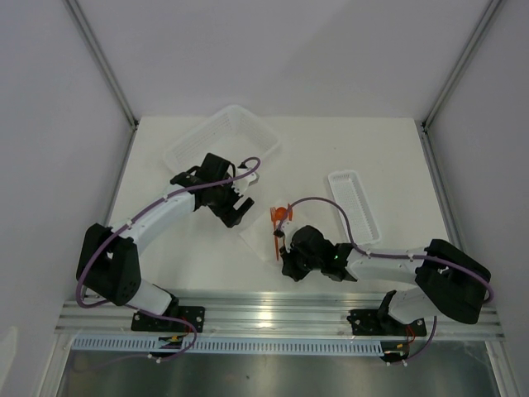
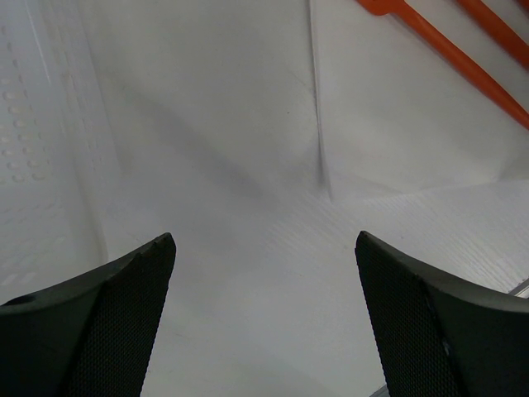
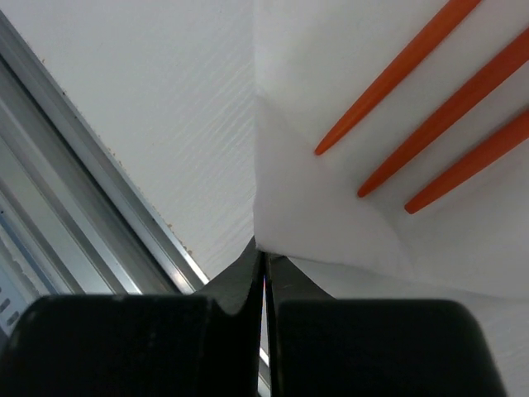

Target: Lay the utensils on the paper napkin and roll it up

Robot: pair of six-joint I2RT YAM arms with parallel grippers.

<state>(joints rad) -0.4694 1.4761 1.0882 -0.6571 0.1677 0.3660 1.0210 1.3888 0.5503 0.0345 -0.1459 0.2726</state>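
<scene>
Right gripper (image 3: 264,261): my two fingers are pressed flat together, pinching the near corner of the paper napkin (image 3: 331,219). That corner is bent up off the table (image 3: 165,107).

The utensils (image 3: 395,78): three orange-red handles lying side by side on the napkin. Their tapered ends point toward the pinched corner, clear of my fingers.

Left gripper (image 2: 264,240): jaws spread wide, nothing between them, low over bare table just off the napkin's left edge.

From above, the napkin lies between my two grippers, and the utensils' round spoon head is toward its far side.

White mesh basket (image 1: 221,141): beyond the napkin, far left.

Narrow white tray (image 1: 355,205): off the napkin's right side, not touching it.

Aluminium rail (image 3: 83,194): on the napkin's near side.
</scene>
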